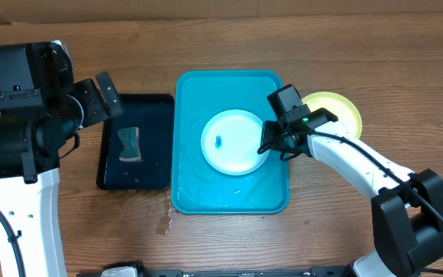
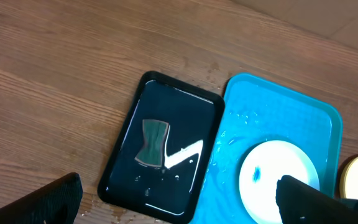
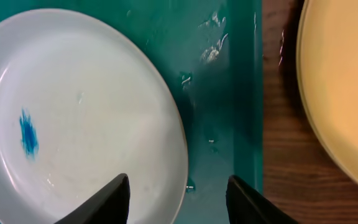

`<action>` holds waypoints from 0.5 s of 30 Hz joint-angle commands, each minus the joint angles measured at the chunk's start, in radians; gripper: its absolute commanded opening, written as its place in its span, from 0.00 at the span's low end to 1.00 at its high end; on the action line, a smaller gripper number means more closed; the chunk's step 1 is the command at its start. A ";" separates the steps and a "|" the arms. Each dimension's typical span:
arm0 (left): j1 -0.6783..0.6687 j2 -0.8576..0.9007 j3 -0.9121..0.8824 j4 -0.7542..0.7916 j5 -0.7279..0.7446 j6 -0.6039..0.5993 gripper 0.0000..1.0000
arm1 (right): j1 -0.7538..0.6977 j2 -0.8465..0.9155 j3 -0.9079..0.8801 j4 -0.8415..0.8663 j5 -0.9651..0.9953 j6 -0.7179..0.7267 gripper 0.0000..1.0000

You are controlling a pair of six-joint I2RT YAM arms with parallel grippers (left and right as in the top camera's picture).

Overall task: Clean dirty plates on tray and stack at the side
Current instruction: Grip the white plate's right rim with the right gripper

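Note:
A light blue plate (image 1: 233, 141) with a pale centre and a small blue smudge lies in the turquoise tray (image 1: 198, 192). A yellow-green plate (image 1: 337, 108) lies on the table to the right of the tray. My right gripper (image 1: 271, 146) is open and straddles the right rim of the light blue plate (image 3: 73, 112), one finger over the plate, one over the tray floor (image 3: 222, 93). My left gripper (image 2: 179, 202) is open and empty, high above the black tray. The wet turquoise tray (image 2: 278, 118) and light blue plate (image 2: 278, 177) show in the left wrist view. A third plate is not visible.
A smaller black tray (image 1: 156, 108) left of the turquoise one holds a grey-green sponge (image 1: 130, 144), also in the left wrist view (image 2: 152, 143). Water drops lie on the wood by the tray's front left corner (image 1: 166, 219). The yellow-green plate edge shows in the right wrist view (image 3: 347, 93).

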 commanded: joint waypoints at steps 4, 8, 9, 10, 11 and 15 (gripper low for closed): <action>-0.001 0.009 0.012 0.003 0.009 -0.010 1.00 | 0.001 -0.023 -0.036 0.053 0.045 -0.013 0.50; -0.001 0.009 0.012 0.003 0.009 -0.010 1.00 | 0.001 -0.023 -0.070 0.114 0.044 -0.013 0.46; -0.001 0.009 0.012 0.003 0.009 -0.010 1.00 | 0.001 -0.023 -0.083 0.131 0.044 -0.012 0.45; -0.001 0.009 0.012 0.003 0.009 -0.010 1.00 | 0.001 -0.022 -0.092 0.141 0.044 -0.012 0.45; -0.001 0.009 0.012 0.003 0.009 -0.010 1.00 | 0.001 -0.022 -0.100 0.149 0.045 -0.009 0.45; -0.001 0.009 0.012 0.003 0.009 -0.010 1.00 | 0.001 -0.020 -0.133 0.185 0.039 -0.008 0.40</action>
